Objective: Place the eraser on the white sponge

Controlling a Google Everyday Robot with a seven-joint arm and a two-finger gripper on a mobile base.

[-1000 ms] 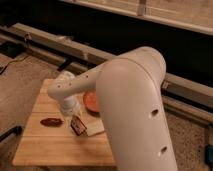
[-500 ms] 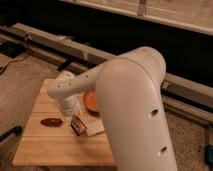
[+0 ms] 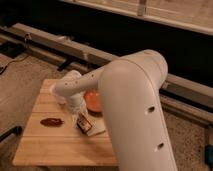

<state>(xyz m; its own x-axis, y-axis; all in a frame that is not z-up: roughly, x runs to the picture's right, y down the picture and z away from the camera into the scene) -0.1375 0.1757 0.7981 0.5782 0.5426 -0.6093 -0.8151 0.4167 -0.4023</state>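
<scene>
Eraser (image 3: 83,123) held up mid-frame partly in front of white sponge (image 3: 98,128), w/ end effector (image 3: 80,113) right above; gripper shut, holding it.

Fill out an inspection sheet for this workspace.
Surface: wooden table, on speckled floor.
Job's things: eraser held up partly in front of the sponge, near the table's middle.
Clutter: orange bowl behind the sponge; dark red blob at the left; white cup, mostly hidden by the arm.
Gripper: gripper right above the eraser, at its upper end.
Cables: dark cable on the floor, upper left.
Surroundings: metal rail and dark wall behind.
</scene>
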